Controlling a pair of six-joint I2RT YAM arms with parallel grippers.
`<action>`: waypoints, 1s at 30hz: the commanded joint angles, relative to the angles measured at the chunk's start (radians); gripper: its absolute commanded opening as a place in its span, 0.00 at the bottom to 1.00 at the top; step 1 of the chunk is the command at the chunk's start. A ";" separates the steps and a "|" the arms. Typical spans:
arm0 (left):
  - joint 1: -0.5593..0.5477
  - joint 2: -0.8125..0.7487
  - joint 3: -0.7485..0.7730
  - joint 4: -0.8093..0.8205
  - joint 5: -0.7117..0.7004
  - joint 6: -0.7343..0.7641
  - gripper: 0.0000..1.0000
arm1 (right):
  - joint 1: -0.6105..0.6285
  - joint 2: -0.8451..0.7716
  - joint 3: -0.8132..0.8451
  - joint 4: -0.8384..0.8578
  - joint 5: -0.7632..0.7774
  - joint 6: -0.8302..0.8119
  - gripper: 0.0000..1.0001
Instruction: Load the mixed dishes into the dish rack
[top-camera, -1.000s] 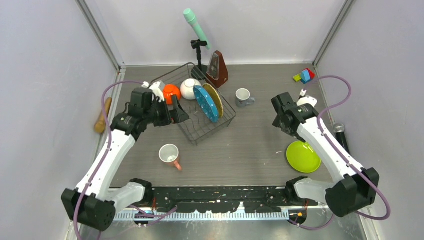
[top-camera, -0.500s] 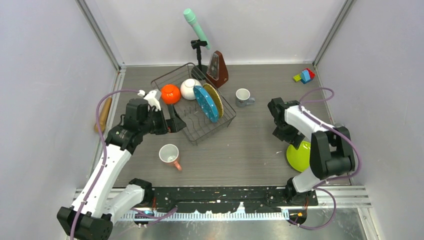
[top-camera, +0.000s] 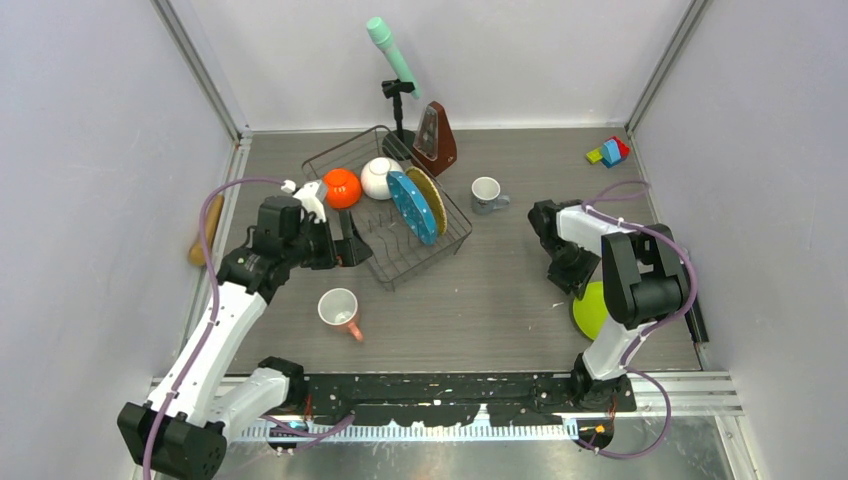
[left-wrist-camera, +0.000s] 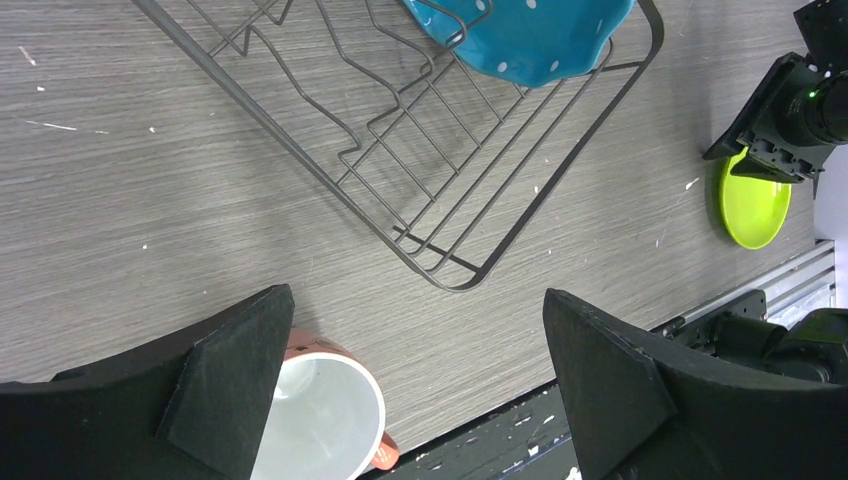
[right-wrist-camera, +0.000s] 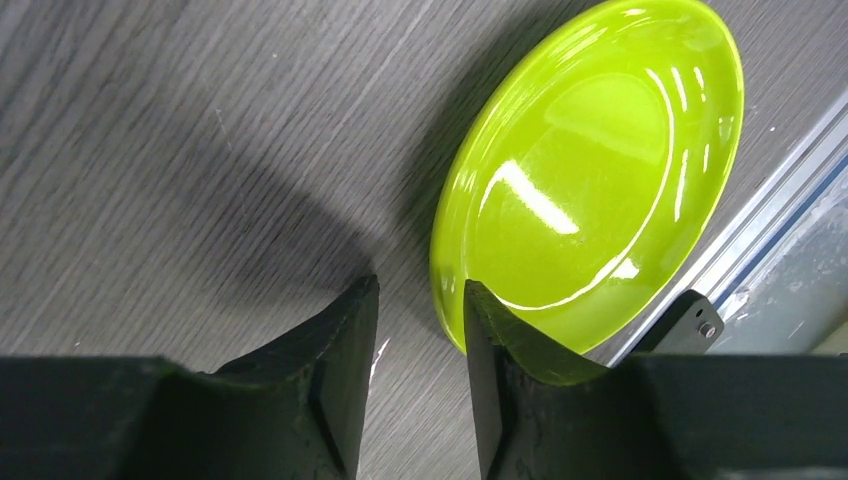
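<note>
Lower right of the overhead view: the right gripper (right-wrist-camera: 418, 300) sits low over the table (top-camera: 480, 300), at the left rim of the lime green plate (right-wrist-camera: 590, 170). The plate lies flat near the table's front edge, partly hidden by the arm. On the wrist view we note the fingers set narrow, a slim gap between them, nothing clamped. The plate's rim shows just past that gap (whether a finger touches it, we cannot tell).

Centre left: the left gripper (left-wrist-camera: 415, 330) hangs just beside the near-left side of the dish rack (top-camera: 400, 262), spread wide and empty. Below it in the frame, the pink mug (top-camera: 338, 308) rests on the table, apart from the rack, its white inside toward the cameras.

Upper centre: the rack holds four pieces.
- orange bowl (top-camera: 342, 187) and white bowl (top-camera: 380, 177), side by side at the far end
- blue white-dotted plate (top-camera: 410, 208) and yellow woven-pattern plate (top-camera: 433, 200), on edge, one right behind the other

The small grey mug (top-camera: 487, 192) stands on the table right of the rack, outside it. The brown metronome (top-camera: 436, 140) stands behind the rack's far corner. At the far left edge we glimpse the wooden rolling pin (top-camera: 198, 248), partly hidden.
</note>
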 joint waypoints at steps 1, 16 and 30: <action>0.000 0.006 0.004 0.023 -0.010 0.035 1.00 | -0.010 0.018 -0.037 0.001 -0.008 0.034 0.41; 0.000 0.034 0.019 0.000 -0.001 0.049 1.00 | -0.030 -0.079 -0.054 -0.019 -0.010 -0.016 0.01; -0.237 -0.031 -0.034 0.424 -0.024 0.075 0.95 | -0.023 -0.353 0.275 0.034 -0.532 0.359 0.00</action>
